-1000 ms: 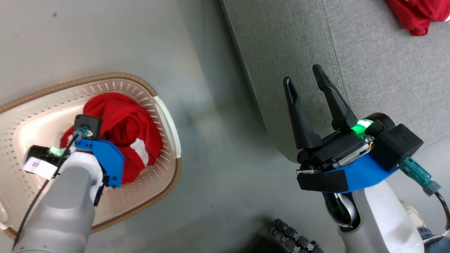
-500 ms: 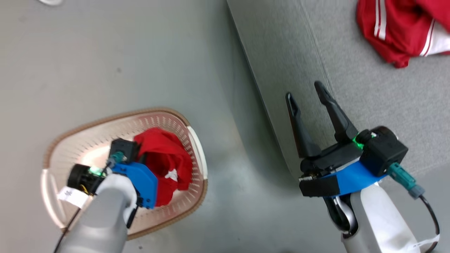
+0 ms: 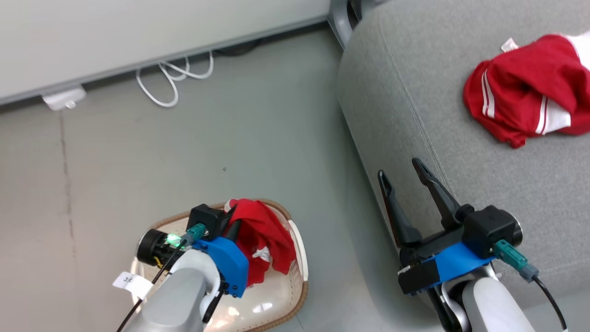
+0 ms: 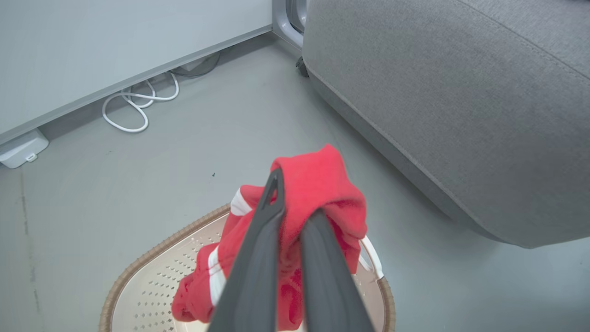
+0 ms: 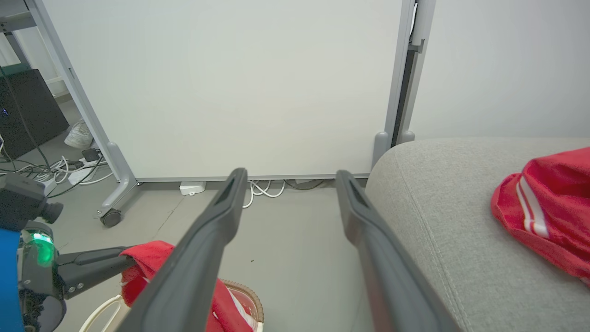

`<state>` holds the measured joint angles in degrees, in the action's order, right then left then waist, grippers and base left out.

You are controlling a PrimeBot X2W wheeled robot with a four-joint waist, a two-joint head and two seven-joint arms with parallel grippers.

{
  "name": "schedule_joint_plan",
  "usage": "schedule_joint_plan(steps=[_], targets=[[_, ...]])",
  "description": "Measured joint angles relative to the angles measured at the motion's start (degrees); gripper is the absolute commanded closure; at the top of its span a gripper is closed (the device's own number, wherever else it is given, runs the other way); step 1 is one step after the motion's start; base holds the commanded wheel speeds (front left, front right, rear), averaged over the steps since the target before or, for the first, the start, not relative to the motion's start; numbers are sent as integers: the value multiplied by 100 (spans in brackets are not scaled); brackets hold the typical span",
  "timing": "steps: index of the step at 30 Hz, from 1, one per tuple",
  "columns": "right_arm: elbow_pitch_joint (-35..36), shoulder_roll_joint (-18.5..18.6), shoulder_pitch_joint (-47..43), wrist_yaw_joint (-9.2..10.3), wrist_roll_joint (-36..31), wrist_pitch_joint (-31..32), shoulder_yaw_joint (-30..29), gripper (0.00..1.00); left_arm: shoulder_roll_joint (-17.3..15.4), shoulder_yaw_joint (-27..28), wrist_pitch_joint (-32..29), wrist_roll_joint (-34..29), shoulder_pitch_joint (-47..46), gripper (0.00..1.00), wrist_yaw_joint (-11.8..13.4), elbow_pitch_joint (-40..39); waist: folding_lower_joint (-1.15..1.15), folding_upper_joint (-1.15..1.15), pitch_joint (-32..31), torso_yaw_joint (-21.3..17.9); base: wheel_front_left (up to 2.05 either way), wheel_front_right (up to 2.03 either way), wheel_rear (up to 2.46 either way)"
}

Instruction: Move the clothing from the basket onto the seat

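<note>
My left gripper [image 4: 295, 203] was pinched on a bunched fold of the red garment [image 4: 322, 180], which hung limp over the basket [image 4: 152, 258]. I judged it light, soft and prone to slipping. My right gripper [image 3: 399, 168] stood wide and empty. The seat [image 3: 461, 193], at two o'clock, held the other garment [image 3: 521, 101].

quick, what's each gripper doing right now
Left gripper: closed on the red garment over the basket.
Right gripper: open, holding nothing.

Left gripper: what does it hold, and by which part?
The left gripper is shut on a bright red soft fabric garment with white stripes, pinching a bunched fold at its top; the rest hangs over the cream perforated plastic basket.
</note>
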<state>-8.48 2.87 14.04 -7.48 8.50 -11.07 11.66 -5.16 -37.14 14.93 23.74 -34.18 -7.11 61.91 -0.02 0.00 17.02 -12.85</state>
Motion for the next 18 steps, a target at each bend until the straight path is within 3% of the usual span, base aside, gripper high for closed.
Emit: schedule_joint_plan(steps=[9, 18], targets=[[44, 0, -431, 0, -58, 281, -90, 0, 25, -428, 5, 237, 177, 100, -9, -1076, 0, 0, -850, 389, 0, 0, 0], [122, 0, -703, 0, -76, 431, -132, 0, -2, -954, -81, 698, -118, 100, -10, -1811, 0, 0, -1320, 732, 0, 0, 0]])
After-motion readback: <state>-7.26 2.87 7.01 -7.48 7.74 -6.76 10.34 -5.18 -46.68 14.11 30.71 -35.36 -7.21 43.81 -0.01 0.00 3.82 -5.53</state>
